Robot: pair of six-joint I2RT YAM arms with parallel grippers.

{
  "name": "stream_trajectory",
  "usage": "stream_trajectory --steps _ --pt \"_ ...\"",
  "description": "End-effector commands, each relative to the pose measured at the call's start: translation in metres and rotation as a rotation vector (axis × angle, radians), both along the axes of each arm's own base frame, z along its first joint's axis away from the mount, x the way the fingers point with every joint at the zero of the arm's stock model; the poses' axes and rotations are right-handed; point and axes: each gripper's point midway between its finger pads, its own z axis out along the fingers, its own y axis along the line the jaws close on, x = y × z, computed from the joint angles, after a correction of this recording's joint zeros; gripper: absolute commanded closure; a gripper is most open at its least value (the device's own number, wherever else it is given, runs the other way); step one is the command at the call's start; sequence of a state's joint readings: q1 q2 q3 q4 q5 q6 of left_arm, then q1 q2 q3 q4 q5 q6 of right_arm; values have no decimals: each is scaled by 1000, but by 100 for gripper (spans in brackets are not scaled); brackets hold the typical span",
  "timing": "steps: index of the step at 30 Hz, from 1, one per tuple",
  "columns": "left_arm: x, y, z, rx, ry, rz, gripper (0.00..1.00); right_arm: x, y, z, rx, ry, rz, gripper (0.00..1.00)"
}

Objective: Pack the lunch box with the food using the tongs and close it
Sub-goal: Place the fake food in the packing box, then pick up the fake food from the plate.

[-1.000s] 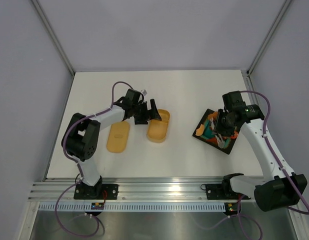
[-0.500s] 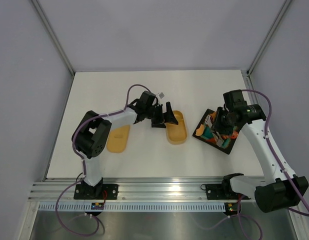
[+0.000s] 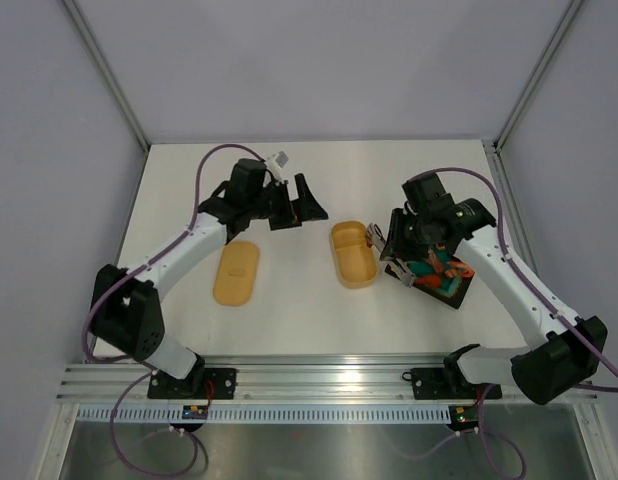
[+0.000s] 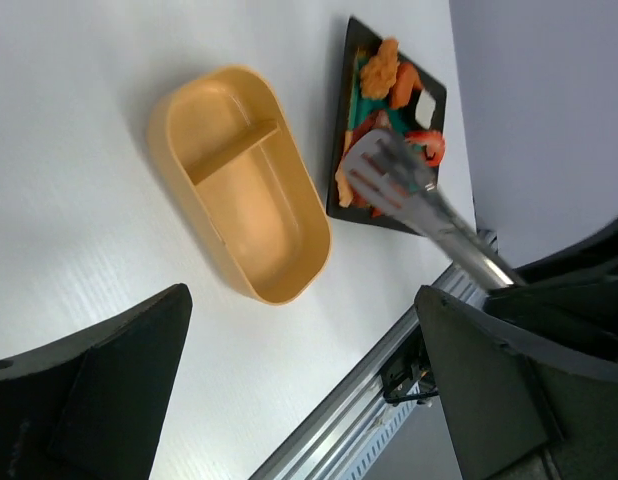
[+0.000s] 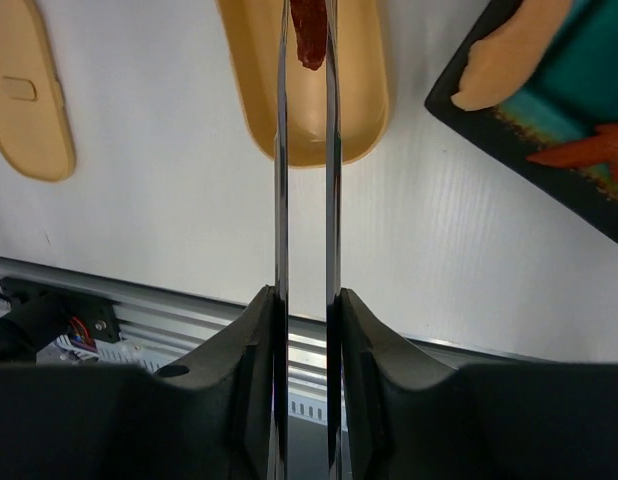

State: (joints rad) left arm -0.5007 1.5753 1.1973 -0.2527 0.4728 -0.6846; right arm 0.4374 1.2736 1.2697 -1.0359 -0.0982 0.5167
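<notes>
The lunch box (image 3: 355, 268) is now lying near the black tray (image 5: 529, 158), while the left gripper (image 3: 297, 205) is pulling back toward the far left and the right arm is swinging off the tray toward the box.

The red food piece (image 5: 309, 35) is hanging only at the tips of the tongs (image 5: 280, 180), so it is risking a slip onto the worktop (image 3: 299, 300) or the divider. Nothing is bracing the box, so a knock from the tongs against its wall could shove it.

The right arm is reaching left across its own base with the wrist tipped down. The right gripper (image 5: 309, 335) is squeezing the tongs' two arms between partly closed fingers, with the tips poised over the box's near compartment. The left arm is stretching out, its fingers spread wide and holding nothing, well apart from the box. The lid (image 3: 236, 272) is lying flat to the left, and more food (image 4: 389, 65) is waiting on the tray.
</notes>
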Motion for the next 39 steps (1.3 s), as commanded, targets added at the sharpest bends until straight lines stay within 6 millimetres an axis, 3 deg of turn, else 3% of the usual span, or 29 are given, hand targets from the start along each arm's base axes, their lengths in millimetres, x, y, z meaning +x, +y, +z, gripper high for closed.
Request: stream_trajectory --steps 1,7,12,13,17,19,22,29,33,39 --pt "4 43 30 34 -86 106 1 7 29 15 74 -39 69 78" --pt "-2 80 39 54 -95 193 1 -7 43 -17 20 46 123 71" --pt "-8 87 39 61 -91 201 1 -6 44 -22 24 46 110 42" --pt "-8 87 39 58 -90 201 1 -6 44 -21 23 43 109 40" --pt "-10 84 39 46 -90 186 1 -3 41 -18 10 22 96 39" --pt "-11 83 40 45 -89 182 1 -2 37 -15 -2 11 82 43" --pt "-11 86 40 53 -95 190 1 4 26 -5 -39 -48 38 56" --pt "-11 86 37 62 -91 185 1 13 -12 20 -123 -146 -93 58" --pt "-10 86 37 60 -90 184 1 12 -42 6 -130 -104 -158 57" --pt "-10 85 37 60 -86 181 1 4 -52 -18 -84 -38 -185 50"
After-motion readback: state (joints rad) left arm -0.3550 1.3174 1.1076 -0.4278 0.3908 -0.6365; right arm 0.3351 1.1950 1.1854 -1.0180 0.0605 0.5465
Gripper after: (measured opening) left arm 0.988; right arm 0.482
